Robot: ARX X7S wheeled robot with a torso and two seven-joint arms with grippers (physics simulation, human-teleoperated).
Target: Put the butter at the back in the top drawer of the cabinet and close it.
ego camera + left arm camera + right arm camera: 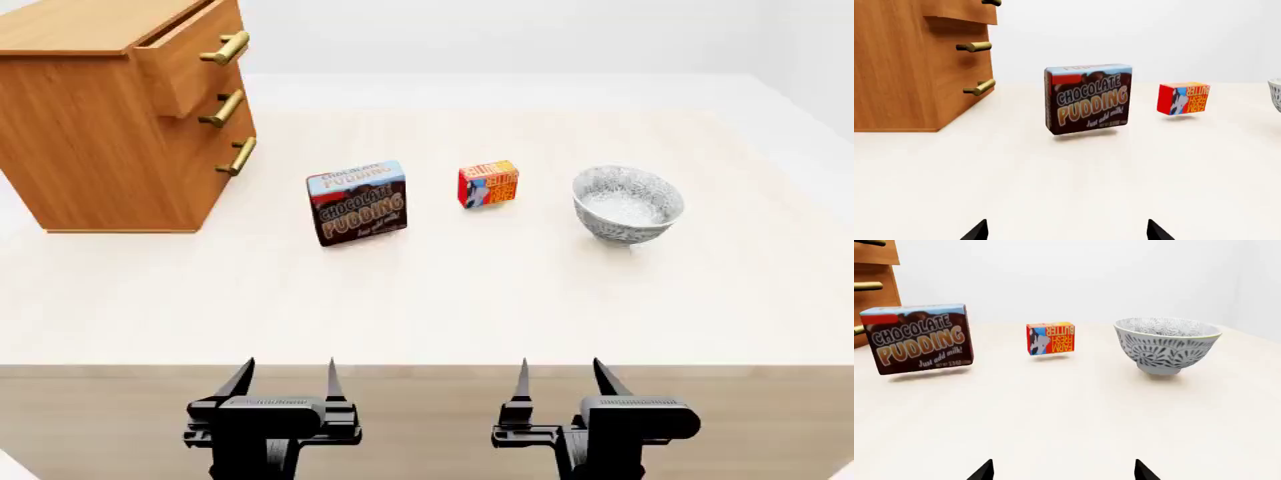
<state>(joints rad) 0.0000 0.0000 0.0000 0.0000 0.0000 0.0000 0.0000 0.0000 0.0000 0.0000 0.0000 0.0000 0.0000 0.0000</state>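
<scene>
Head view: left gripper and right gripper parked at near edge of pale cream tabletop, both with fingers spread, nothing between them. Ahead of left gripper, slightly to its right: large blue-and-brown "Chocolate Pudding" box, standing on edge. Ahead of right gripper, a bit to its left and further back than pudding box: small red butter box with orange-yellow panels, upright, well apart from both grippers. Ahead and right of right gripper: grey-white patterned ceramic bowl. Far ahead-left of left gripper: light-brown wooden cabinet with three drawers; top drawer with brass bar handle pulled partly out, two lower drawers flush.

Left wrist view: two dark fingertips spread wide at frame edge, gap empty. Pudding box straight ahead, butter box beyond it toward the right-arm side, cabinet ahead on the opposite side, brass handles sticking out. Sliver of bowl at frame edge.

Right wrist view: fingertips likewise apart, holding nothing. Butter box ahead, between pudding box and bowl, touching neither. Cabinet edge behind pudding box.
</scene>
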